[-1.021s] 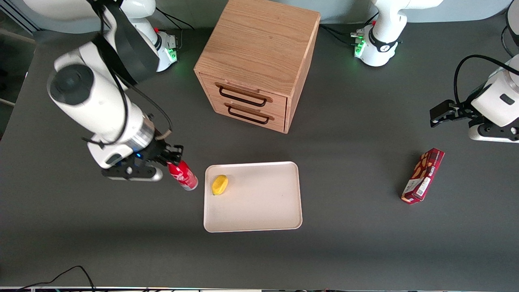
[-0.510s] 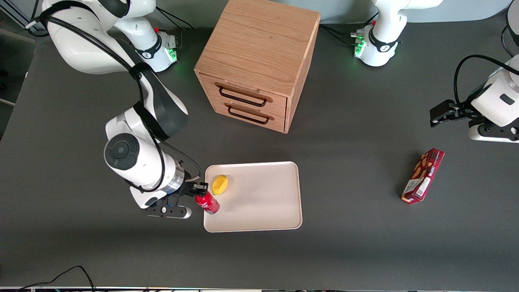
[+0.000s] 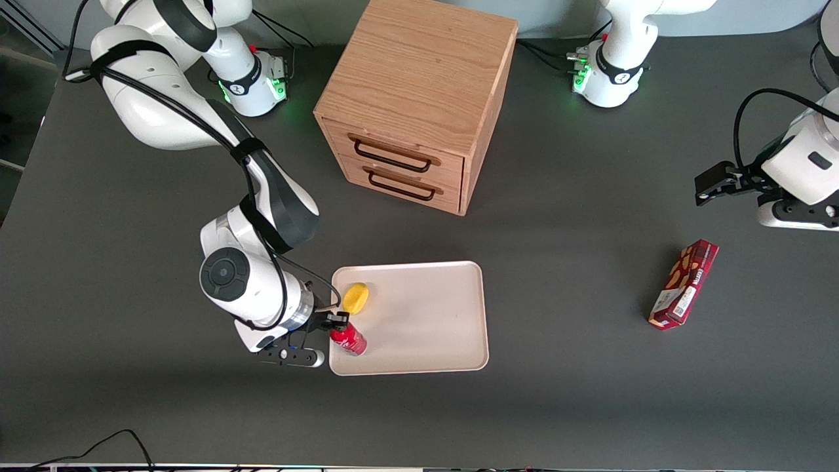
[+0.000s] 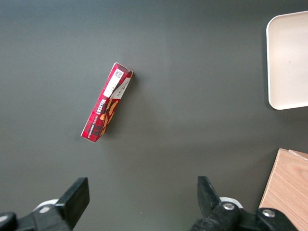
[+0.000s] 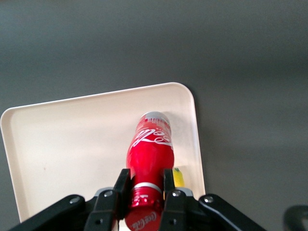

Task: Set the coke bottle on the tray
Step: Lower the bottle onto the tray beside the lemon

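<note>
The red coke bottle [image 3: 349, 340] with white lettering hangs over the cream tray [image 3: 426, 328], at the tray's corner nearest the working arm and toward the front camera. My right gripper [image 3: 337, 322] is shut on its neck, just under the red cap. In the right wrist view the coke bottle [image 5: 150, 147] points base-first at the tray [image 5: 67, 144], with a black finger on each side of the neck at the gripper [image 5: 144, 185]. I cannot tell whether the bottle touches the tray floor.
A yellow lemon-like object [image 3: 356, 298] lies in the tray close to the bottle, farther from the camera. A wooden two-drawer cabinet [image 3: 413, 98] stands farther back. A red snack box [image 3: 683, 283] lies toward the parked arm's end.
My right gripper carried the bottle from beside the tray, over its rim, to above the tray's near corner. The lemon, cabinet and snack box stayed put.
</note>
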Controlling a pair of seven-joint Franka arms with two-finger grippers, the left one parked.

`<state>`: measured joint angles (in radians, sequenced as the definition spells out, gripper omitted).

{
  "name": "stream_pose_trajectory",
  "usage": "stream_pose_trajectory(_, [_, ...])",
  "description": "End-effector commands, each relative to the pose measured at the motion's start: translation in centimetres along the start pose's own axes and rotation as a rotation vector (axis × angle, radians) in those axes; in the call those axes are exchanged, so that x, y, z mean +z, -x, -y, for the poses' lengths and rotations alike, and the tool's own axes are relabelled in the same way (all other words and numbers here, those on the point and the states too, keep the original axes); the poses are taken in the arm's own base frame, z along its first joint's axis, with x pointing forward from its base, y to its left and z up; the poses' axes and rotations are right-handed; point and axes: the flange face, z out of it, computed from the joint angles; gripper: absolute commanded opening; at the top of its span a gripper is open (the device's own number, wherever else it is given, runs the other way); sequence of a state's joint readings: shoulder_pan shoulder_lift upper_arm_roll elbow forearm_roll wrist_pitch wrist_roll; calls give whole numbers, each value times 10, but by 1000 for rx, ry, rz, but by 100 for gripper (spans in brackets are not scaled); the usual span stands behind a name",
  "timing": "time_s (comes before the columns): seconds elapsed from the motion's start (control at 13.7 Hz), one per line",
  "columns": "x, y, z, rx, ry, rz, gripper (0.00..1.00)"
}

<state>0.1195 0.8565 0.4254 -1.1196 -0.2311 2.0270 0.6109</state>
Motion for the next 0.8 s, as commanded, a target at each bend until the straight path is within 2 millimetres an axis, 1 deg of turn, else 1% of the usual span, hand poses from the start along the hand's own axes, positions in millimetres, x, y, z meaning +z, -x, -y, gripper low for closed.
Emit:
stream_pose_trajectory(0.0, [1, -5, 2, 17, -6, -9, 0])
stream_pose_trajectory(0.07, [6, -3, 1, 24, -1, 1, 0])
stream_pose_trajectory(0.29, [11, -3, 1, 29, 2, 5, 0])
stream_pose_trajectory(0.36, [10, -3, 0, 30, 3, 2, 16])
stream_pose_trajectory(0.44, [8, -4, 0, 29, 3, -1, 59])
stream_pose_trajectory(0.51, [-4, -4, 3, 25, -3, -17, 100])
stream_pose_trajectory(0.58, [-30, -6, 4, 24, -12, -51, 100])
stream_pose_trajectory(0.73, [-100, -9, 4, 17, -45, -137, 100])
